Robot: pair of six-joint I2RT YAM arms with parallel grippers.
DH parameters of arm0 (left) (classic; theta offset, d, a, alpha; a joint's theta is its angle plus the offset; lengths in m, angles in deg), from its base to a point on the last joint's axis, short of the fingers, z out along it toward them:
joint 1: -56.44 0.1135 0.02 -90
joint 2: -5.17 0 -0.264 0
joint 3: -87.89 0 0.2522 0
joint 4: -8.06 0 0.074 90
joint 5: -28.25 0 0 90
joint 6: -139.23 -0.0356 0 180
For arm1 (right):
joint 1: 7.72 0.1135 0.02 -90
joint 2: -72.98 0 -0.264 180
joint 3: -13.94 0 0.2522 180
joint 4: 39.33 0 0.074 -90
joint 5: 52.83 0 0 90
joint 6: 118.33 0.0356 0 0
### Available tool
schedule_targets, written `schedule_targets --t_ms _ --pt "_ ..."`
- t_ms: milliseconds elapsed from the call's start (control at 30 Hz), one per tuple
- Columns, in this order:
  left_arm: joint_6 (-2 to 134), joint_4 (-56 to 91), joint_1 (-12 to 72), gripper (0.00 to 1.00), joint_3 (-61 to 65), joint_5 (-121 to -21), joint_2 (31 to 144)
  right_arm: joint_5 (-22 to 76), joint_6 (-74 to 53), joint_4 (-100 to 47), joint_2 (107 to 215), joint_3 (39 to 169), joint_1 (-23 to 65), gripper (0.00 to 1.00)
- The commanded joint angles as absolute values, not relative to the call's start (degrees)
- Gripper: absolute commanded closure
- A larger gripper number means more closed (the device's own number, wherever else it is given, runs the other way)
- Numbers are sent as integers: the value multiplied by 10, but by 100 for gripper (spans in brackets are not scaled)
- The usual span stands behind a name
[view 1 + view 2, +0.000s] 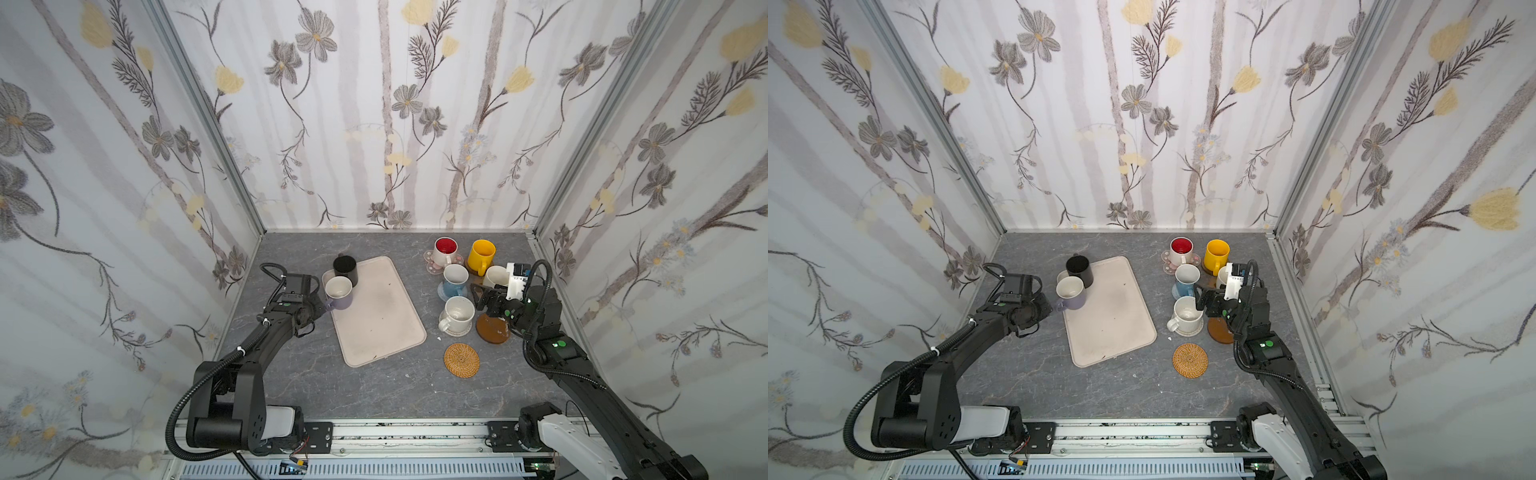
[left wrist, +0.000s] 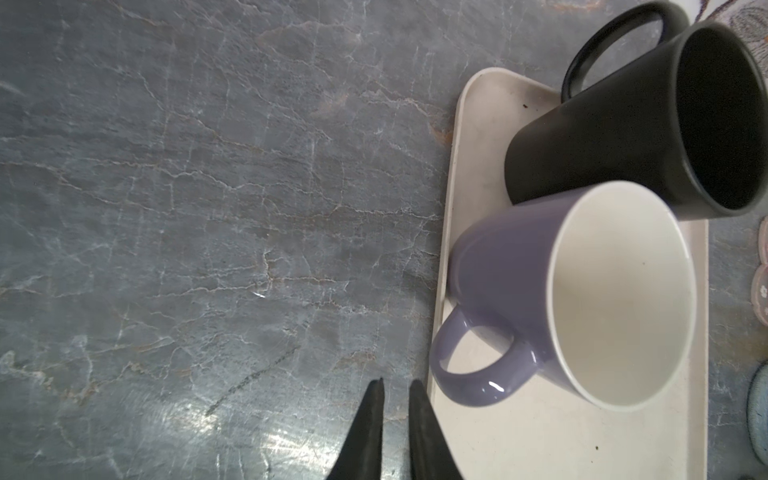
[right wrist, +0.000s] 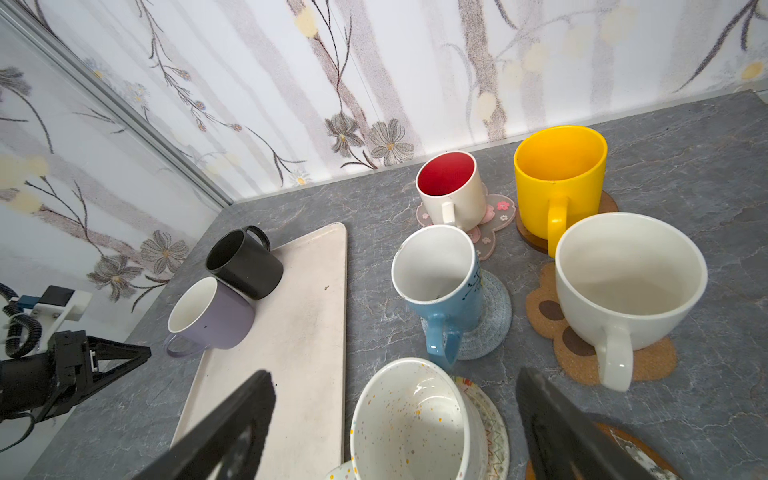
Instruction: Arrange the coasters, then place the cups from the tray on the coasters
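1. Your left gripper (image 2: 397, 388) shows at the lower centre of its wrist view, jaws almost together with nothing between them. The handle of the purple cup (image 2: 498, 257) lies just beside them, outside the grip. Lift now and you likely come up with nothing.
2. The purple cup stands on the upper left corner of the tray (image 1: 376, 328), touching the black cup (image 1: 345, 268). Nudge it with closed fingers and you may shove both, or tip the purple one over the low rim.
3. Your right gripper (image 3: 395, 374) hangs with jaws wide apart over the speckled cup (image 1: 457, 316), gripping nothing. A careless drop or sweep could knock that cup off its mat or into the blue cup (image 1: 455, 280) nearby.
4. 2 mats are free at the lower right of a top view: the rattan mat (image 1: 461, 360) and a brown disc (image 1: 492, 329), which is partly hidden under the right arm. Carry a cup there before that arm clears and you risk a collision.
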State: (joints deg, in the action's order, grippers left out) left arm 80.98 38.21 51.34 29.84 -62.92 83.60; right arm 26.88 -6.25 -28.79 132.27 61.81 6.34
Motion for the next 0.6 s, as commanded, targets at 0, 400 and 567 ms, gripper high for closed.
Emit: schedule_targets --t_ms 0,400,567 --pt "824 351 506 84 293 -621 849 257 -58 -318 1321 615 67 8" --pt "845 318 439 85 300 -607 861 256 -59 -323 1334 615 73 8" --pt "853 312 414 84 312 -600 853 258 -60 -325 1342 616 76 8"
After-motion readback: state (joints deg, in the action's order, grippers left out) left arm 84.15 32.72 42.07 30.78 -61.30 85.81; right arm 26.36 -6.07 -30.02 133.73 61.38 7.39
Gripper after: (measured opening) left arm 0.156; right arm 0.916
